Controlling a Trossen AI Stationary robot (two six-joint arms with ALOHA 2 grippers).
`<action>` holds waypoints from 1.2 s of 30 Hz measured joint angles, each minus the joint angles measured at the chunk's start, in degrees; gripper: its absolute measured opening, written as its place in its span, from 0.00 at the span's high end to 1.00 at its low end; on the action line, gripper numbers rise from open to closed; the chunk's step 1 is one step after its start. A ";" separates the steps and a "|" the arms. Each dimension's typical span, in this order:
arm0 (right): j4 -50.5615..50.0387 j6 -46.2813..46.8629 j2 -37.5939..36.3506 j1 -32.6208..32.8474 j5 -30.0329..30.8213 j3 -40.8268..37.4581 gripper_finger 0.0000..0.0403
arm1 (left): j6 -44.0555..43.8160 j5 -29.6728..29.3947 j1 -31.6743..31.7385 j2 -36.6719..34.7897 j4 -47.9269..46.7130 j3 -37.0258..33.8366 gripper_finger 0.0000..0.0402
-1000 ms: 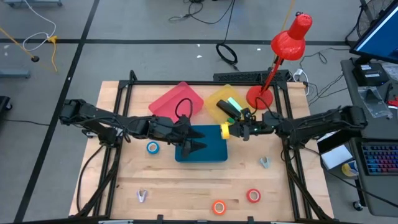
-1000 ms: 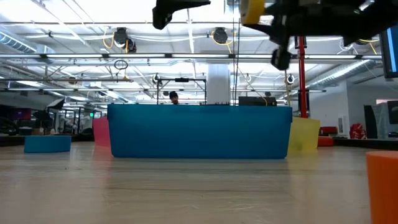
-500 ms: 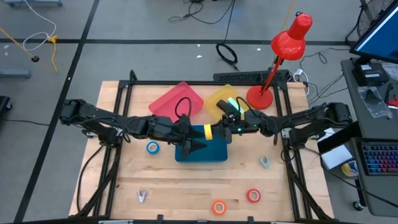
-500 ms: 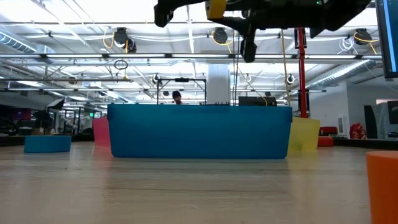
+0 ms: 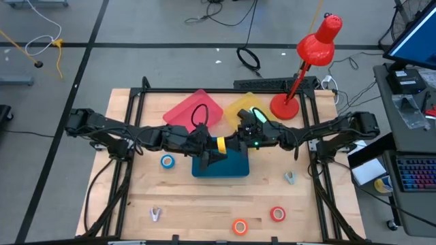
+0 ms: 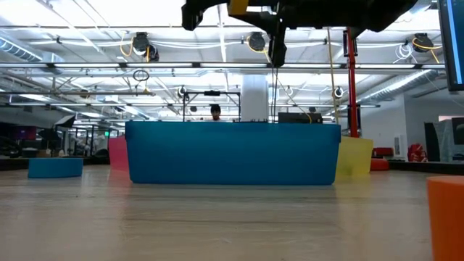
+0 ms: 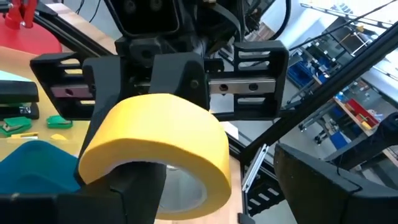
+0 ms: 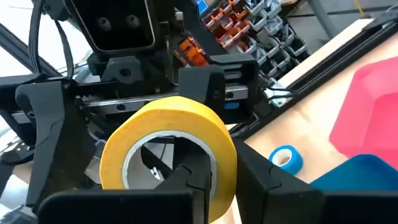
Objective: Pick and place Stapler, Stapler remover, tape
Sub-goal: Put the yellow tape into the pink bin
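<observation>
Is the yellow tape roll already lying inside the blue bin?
No. The yellow tape roll is held by the right gripper in the air above the blue bin.

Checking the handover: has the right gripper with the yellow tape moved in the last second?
Yes. The right gripper, shut on the yellow tape, moved from the blue bin's right edge toward the open left gripper.

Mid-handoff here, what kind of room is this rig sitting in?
Most likely a robotics lab or workshop in an open industrial hall. The low view shows exposed ceiling pipes and metal racks behind the table, the high view a concrete floor with loose cables, and a monitor and keyboard beside the rig.
</observation>
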 joint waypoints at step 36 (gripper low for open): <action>-7.20 -0.30 0.04 -1.08 -22.97 -0.17 0.68 | 0.88 -20.36 13.77 -4.95 -54.13 -0.06 0.90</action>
